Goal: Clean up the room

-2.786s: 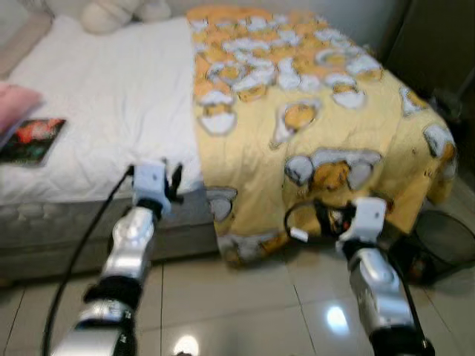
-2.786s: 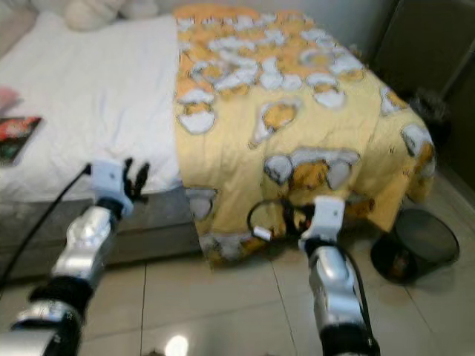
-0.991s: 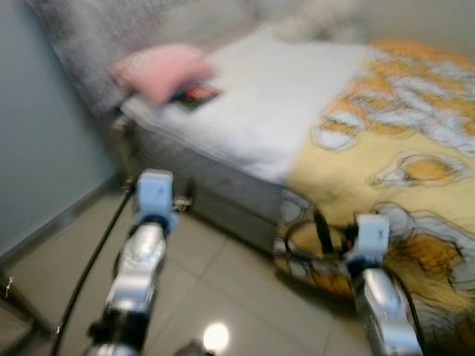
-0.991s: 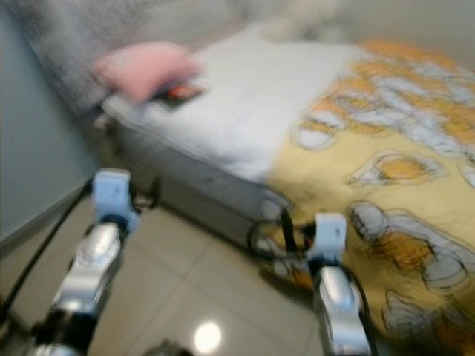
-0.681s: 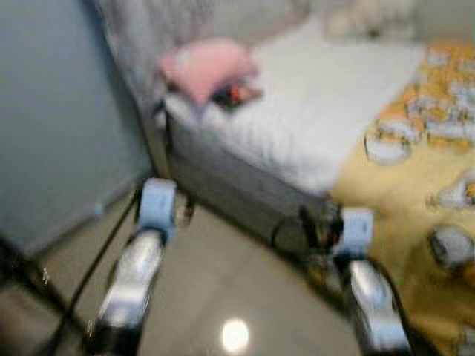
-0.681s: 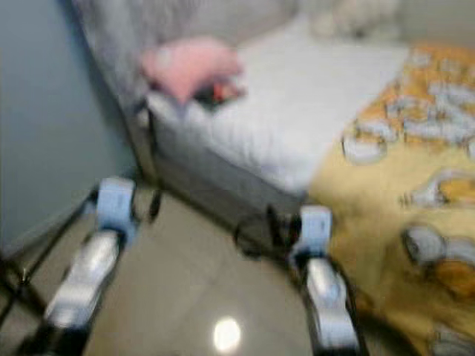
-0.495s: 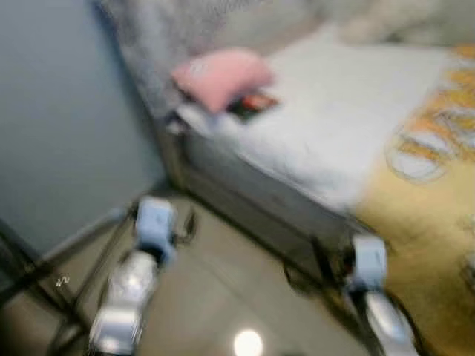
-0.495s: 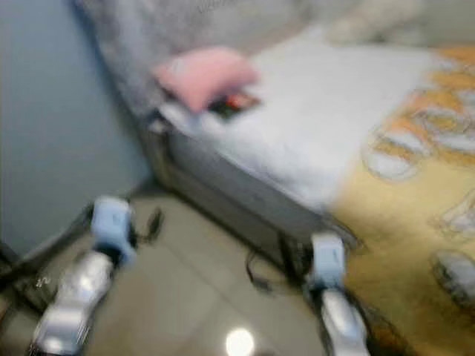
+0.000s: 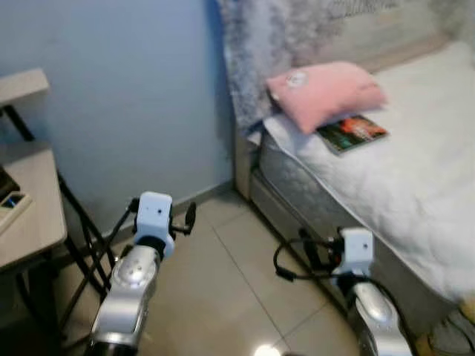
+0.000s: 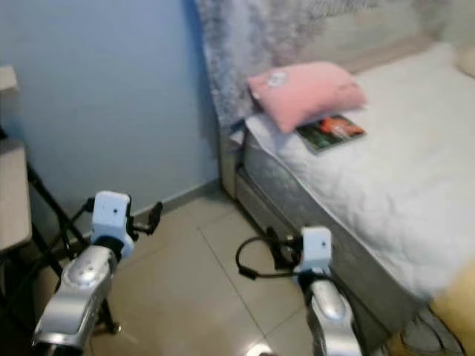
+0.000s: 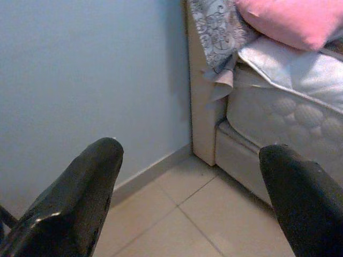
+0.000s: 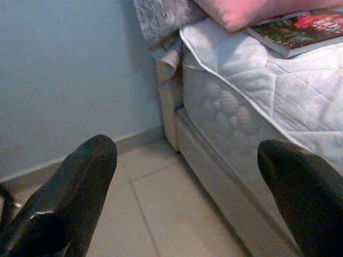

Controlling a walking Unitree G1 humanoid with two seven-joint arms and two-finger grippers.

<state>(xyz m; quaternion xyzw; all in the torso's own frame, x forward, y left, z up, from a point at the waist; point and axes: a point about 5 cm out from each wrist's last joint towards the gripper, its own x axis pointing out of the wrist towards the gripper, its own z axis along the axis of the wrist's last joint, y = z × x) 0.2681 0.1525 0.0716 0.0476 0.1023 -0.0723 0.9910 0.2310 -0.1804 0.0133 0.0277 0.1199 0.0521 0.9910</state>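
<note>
Ahead-right: bed (image 9: 415, 200) with white quilted mattress, against the blue wall (image 9: 119, 96). Pink pillow (image 9: 325, 90) at the head end, book (image 9: 352, 133) flat on the sheet just beside it, one edge tucked under the pillow. Folding desk (image 9: 26, 215) on the left, over tiled floor (image 9: 223, 297). Left gripper (image 11: 187, 203) above floor near the bed corner, fingers spread, empty. Right gripper (image 12: 187, 198) beside the mattress side, fingers spread, empty.
</note>
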